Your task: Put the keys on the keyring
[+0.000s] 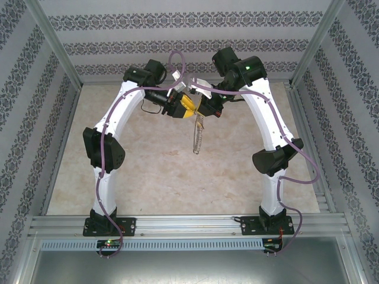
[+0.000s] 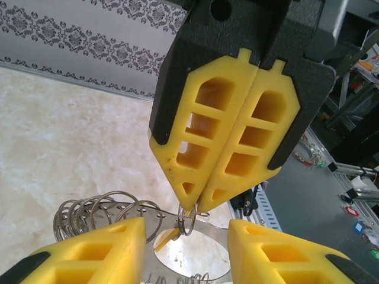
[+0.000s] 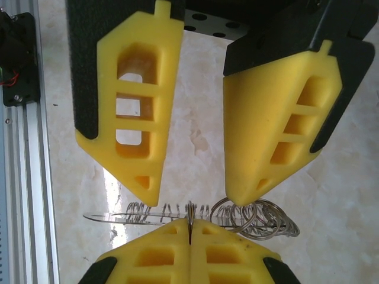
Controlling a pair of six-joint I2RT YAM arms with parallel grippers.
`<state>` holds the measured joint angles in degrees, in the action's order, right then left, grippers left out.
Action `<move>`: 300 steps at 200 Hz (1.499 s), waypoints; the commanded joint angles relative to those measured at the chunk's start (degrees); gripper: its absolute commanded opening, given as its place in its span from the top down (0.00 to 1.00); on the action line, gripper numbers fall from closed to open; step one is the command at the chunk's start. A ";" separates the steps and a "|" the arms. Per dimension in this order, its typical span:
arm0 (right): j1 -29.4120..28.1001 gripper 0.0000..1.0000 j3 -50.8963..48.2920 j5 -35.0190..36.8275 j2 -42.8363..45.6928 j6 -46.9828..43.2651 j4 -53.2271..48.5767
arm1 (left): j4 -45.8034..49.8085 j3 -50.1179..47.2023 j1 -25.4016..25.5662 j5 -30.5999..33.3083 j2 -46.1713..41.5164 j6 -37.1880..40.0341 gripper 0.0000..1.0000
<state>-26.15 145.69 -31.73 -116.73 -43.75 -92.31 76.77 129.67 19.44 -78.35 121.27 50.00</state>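
The keyring [image 1: 196, 135] is a large thin metal hoop fringed with small wire loops, hanging in mid-air between the two arms. My right gripper [image 3: 190, 228] is shut on one small split ring [image 3: 190, 214] at the hoop's rim [image 3: 118, 218]. From the left wrist, those shut fingertips [image 2: 198, 204] pinch that split ring [image 2: 188, 220] above the hoop [image 2: 209, 224]. A small yellow key [image 2: 166, 238] seems to hang by it. My left gripper [image 2: 186, 236] is open, its fingers [image 3: 148, 189] on either side of the right gripper's tip, close to the loops.
Below lies a pale marble-like tabletop [image 1: 148, 171], enclosed by patterned walls [image 1: 189, 41]. An aluminium rail [image 1: 189, 225] carrying both arm bases runs along the near edge. Both grippers [image 1: 190, 108] meet high over the back middle of the table.
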 commanded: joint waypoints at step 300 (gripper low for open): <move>4.13 1.00 -16.11 -8.18 10.47 14.12 22.30 | -10.53 -3.02 2.27 -4.13 -2.61 -5.79 0.74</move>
<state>-22.59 129.56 -37.47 -107.90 -30.30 -75.37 60.42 124.18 20.05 -77.89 117.21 40.71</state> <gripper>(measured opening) 0.056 0.248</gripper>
